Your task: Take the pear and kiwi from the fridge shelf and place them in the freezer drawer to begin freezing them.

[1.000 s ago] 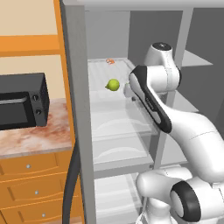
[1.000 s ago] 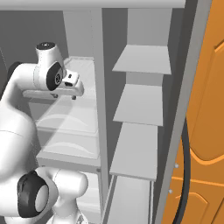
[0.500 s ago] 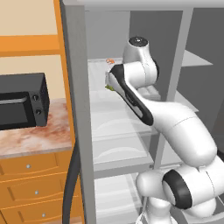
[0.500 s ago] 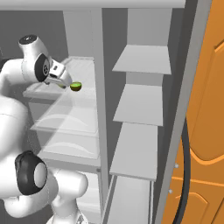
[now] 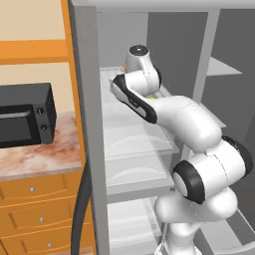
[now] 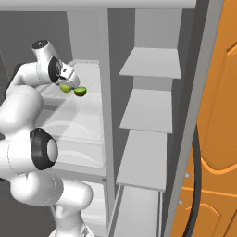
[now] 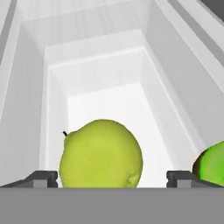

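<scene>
In the left base view the white arm is reaching deep into the open fridge, its wrist bent over the fridge shelf (image 5: 130, 130), a ribbed, translucent whitish panel with a pale raised rim; a sliver of green fruit is peeking out at the wrist's 4 o'clock, and a black microwave (image 5: 26, 113) is sitting on the marbled table (image 5: 40, 158) at 9 o'clock. In the right base view the gripper (image 6: 66, 81) is hovering over the pear (image 6: 65, 87), a smooth yellow-green rounded fruit, with the kiwi (image 6: 80, 91), green on top and brown below, lying just beside it at 3 o'clock. In the hand view the pear (image 7: 101, 154) is sitting between the two dark fingers (image 7: 41, 178), which are standing wide apart and are not gripping it, and the kiwi (image 7: 211, 166) is crowding the far fingertip at 3 o'clock. The risk, as I judge it, is that the closing finger nudges the kiwi and rolls it along the slick shelf, or that the pear's rounded, tapering skin slips out of a shallow pinch.
</scene>
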You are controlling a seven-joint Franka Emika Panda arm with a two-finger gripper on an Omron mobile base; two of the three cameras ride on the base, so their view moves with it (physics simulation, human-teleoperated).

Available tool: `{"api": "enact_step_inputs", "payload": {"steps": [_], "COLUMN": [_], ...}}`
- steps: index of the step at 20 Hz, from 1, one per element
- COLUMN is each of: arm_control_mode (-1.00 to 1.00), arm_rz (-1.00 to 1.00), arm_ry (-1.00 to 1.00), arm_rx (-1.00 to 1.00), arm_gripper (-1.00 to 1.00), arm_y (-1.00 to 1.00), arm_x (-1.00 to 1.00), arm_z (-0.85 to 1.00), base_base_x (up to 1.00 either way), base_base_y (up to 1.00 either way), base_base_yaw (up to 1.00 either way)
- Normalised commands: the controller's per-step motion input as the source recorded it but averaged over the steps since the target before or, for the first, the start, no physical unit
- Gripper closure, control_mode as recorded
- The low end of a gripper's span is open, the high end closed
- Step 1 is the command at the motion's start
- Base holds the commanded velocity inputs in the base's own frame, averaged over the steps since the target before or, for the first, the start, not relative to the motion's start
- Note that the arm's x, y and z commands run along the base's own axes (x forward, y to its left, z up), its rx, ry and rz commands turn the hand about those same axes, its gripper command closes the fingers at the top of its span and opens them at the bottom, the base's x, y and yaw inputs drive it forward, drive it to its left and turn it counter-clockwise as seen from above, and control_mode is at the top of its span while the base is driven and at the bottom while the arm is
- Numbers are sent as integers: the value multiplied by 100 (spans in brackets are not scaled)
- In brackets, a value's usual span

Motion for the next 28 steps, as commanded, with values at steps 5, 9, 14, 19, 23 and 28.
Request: {"api": "enact_step_inputs", "payload": {"steps": [5, 9, 14, 19, 23, 28], "arm_control_mode": [-100, -100, -100, -100, -100, -100], "arm_rz": [-1, 0, 0, 0, 0, 4], "arm_ry": [2, 0, 2, 0, 0, -15], "arm_rx": [0, 0, 0, 1, 0, 0], "arm_gripper": [-100, -100, 100, 100, 100, 100], "arm_y": [8, 0, 0, 0, 0, -1], "arm_x": [38, 31, -13, -8, -20, -89], "arm_z": [-22, -27, -58, -13, 0, 5], "base_base_x": [0, 0, 0, 0, 0, 0], "base_base_y": [0, 0, 0, 0, 0, 0], "base_base_yaw": [0, 0, 0, 0, 0, 0]}}
